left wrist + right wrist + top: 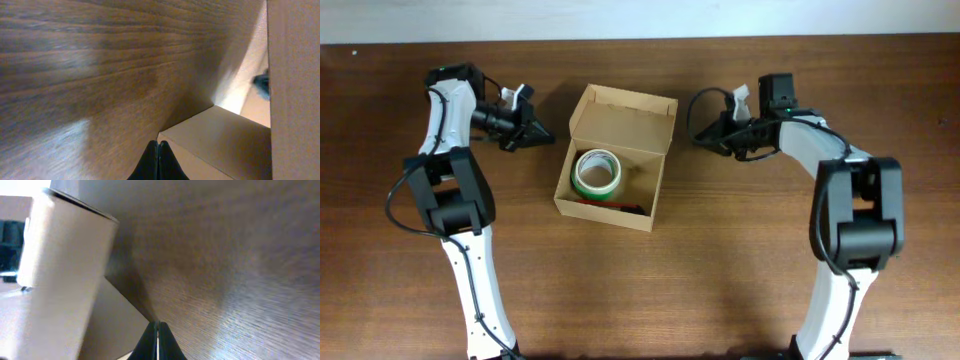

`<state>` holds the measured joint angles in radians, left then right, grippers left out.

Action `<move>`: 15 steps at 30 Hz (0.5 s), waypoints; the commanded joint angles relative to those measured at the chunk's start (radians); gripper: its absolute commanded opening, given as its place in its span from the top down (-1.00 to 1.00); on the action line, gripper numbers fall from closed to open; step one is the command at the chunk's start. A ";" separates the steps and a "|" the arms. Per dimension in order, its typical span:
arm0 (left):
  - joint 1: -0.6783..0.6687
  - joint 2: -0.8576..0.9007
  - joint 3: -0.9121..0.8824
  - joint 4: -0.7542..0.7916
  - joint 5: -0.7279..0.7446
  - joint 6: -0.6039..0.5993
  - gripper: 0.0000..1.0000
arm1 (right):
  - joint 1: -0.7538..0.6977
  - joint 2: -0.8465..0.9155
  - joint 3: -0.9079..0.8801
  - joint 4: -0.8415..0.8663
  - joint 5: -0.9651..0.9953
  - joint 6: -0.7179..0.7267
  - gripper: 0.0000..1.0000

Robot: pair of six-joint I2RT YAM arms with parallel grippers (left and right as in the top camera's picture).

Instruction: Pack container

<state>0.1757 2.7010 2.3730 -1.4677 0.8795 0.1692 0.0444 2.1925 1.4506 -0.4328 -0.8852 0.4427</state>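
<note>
- At the near edge of the wooden counter [720,290], the two arms rise from their bases, one at each side, and reach toward the far half.
- Between the arms, about mid-counter, stands the container [603,214]. It is a tan cardboard box set slightly askew, with its top open.
- Against the near inner wall lies a thin red-and-dark thing [610,204], too small to identify.
- Just beyond it, a tape roll [610,184] lies flat on the box floor, white with a green band, toward the left side.
- Farther back, the left hand [546,136] points at the container's far left corner.
  - In the overhead view it is close to the corner, with a sliver of counter between them.
  - In its wrist view the fingers [152,164] press together with only a seam between them, clasping nothing, and the cardboard edge sits right past the tips.
- Level with it, the right hand [700,138] points at the far right corner, also near it but apart.
  - Its fingers [150,345] are likewise pressed closed on nothing.
- Farthest back, the lid [625,115] stands up from the container's far wall, side tabs folded forward.
</note>
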 commanded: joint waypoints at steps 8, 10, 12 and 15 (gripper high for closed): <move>-0.005 0.052 0.001 0.034 0.211 0.046 0.96 | 0.083 0.042 0.014 0.077 -0.100 0.057 0.92; -0.010 0.052 0.000 0.043 0.243 0.046 0.97 | 0.094 0.042 0.014 0.127 -0.135 0.073 0.92; -0.014 0.052 0.001 0.051 0.274 0.046 0.97 | 0.099 0.042 0.014 0.171 -0.155 0.102 0.92; -0.014 0.052 0.001 0.058 0.343 0.048 0.96 | 0.099 0.042 0.014 0.229 -0.159 0.153 0.92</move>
<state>0.1692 2.7342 2.3730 -1.4189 1.0985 0.1913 0.1390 2.2391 1.4513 -0.2394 -0.9955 0.5331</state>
